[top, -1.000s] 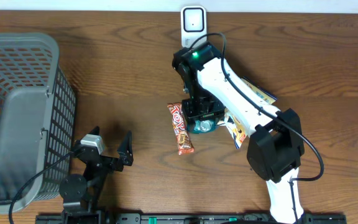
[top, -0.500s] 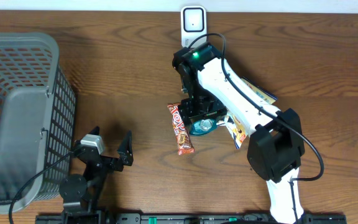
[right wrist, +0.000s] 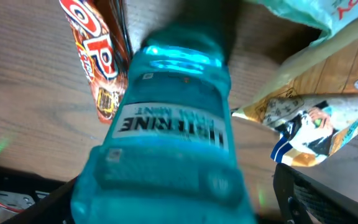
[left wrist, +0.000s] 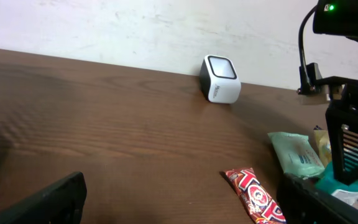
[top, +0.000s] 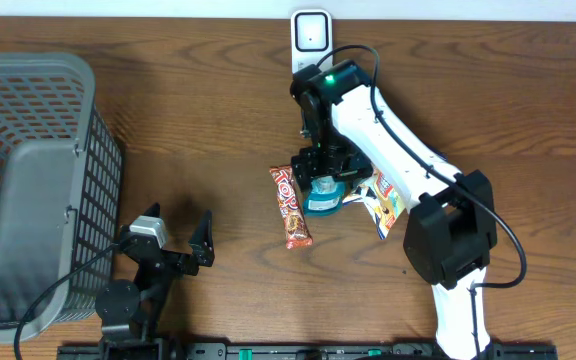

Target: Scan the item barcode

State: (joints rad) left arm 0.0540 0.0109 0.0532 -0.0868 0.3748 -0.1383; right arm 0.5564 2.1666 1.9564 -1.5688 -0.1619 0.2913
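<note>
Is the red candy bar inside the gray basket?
No, the red candy bar lies on the wooden table beside the blue bottle, far from the gray basket.

Place: a lab bench set up as a mock shop checkout.
Tabletop (top: 168, 120): dark wood grain, carrying both shop props and robot gear.
Wall (left wrist: 104, 25): plain white, behind the tabletop's far edge.
Scanner (top: 311, 35): a small white box standing at the far edge, as at a till.
Basket (top: 28, 180): a grey plastic mesh shopping basket on the left.
Goods: a candy bar (top: 291, 205), a teal mouthwash bottle (top: 320, 204) and snack packets (top: 388, 200), all retail-packed.
Robot arms (top: 388, 150): two, cabled, rising from a black rail (top: 268, 350) at the near edge.
</note>
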